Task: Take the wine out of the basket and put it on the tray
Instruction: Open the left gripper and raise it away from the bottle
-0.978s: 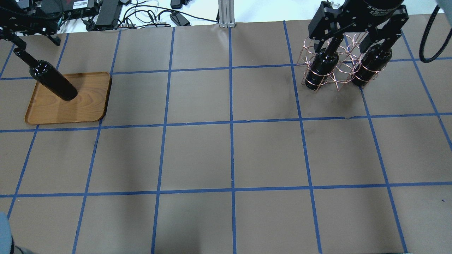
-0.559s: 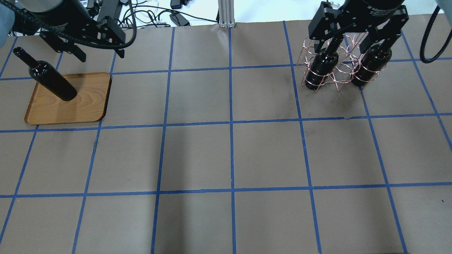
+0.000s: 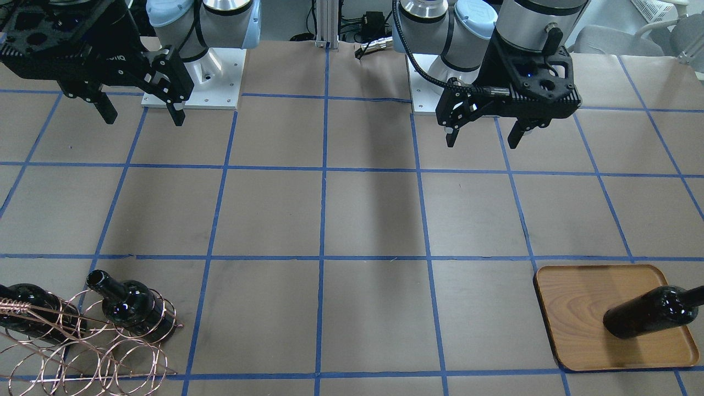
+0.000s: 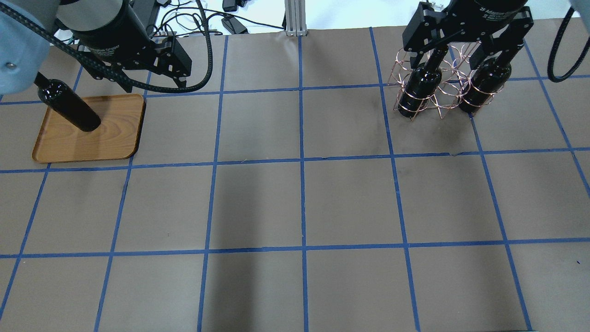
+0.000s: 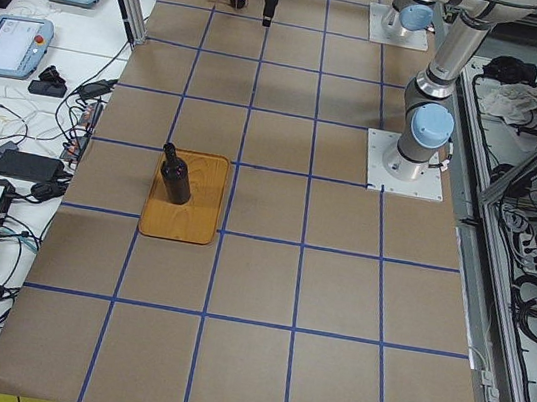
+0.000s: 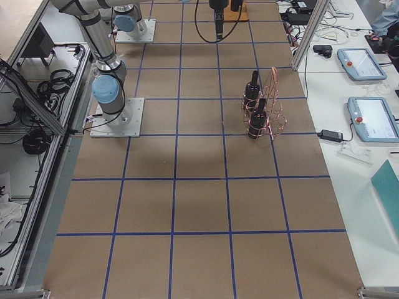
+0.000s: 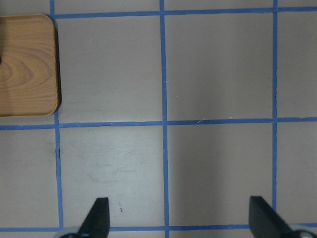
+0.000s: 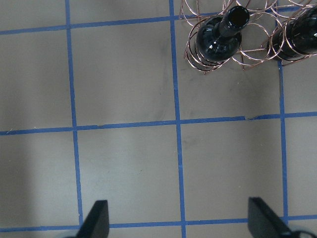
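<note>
One black wine bottle [image 4: 69,106] stands upright on the wooden tray [image 4: 115,133] at the far left; both also show in the front view, bottle [image 3: 643,314] and tray [image 3: 572,308]. My left gripper [image 4: 152,80] is open and empty, raised above the table to the right of the tray, apart from the bottle. Two more bottles [image 4: 417,90] [image 4: 484,87] stand in the copper wire basket [image 4: 442,99] at the far right. My right gripper [image 4: 461,55] is open and empty, high above the table on the near side of the basket; its wrist view shows the basket [image 8: 198,59].
The brown table cover [image 4: 299,203] carries a blue tape grid. Cables and power bricks [image 4: 184,18] lie beyond the far edge, next to an aluminium post [image 4: 295,18]. The left wrist view shows a tray corner [image 7: 25,64] and bare table.
My left gripper has moved right, away from the bottle's neck to beside the tray. The bottle stays standing on the tray. The right arm has not moved.
</note>
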Action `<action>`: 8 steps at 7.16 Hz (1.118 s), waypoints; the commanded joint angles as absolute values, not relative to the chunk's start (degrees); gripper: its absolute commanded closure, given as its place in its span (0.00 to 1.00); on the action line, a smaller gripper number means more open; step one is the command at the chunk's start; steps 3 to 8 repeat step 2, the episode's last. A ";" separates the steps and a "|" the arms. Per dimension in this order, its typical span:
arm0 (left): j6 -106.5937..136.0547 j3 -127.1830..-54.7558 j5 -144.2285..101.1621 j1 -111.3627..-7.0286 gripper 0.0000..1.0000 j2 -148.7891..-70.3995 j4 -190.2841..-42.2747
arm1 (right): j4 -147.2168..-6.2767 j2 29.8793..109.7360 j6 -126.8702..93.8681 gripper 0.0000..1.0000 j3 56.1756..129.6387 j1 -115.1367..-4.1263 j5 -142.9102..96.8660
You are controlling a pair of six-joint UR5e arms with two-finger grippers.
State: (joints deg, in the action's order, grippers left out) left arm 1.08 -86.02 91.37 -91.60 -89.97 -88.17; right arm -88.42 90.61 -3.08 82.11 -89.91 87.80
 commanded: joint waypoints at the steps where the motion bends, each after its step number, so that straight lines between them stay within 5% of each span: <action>1: 0.97 -86.31 91.49 -91.23 0.00 -89.65 -89.30 | -88.42 90.62 -3.08 0.00 82.09 -89.91 87.80; 8: 0.88 -86.31 91.49 -91.06 0.00 -89.47 -89.56 | -88.42 90.62 -3.08 0.00 82.09 -89.91 87.80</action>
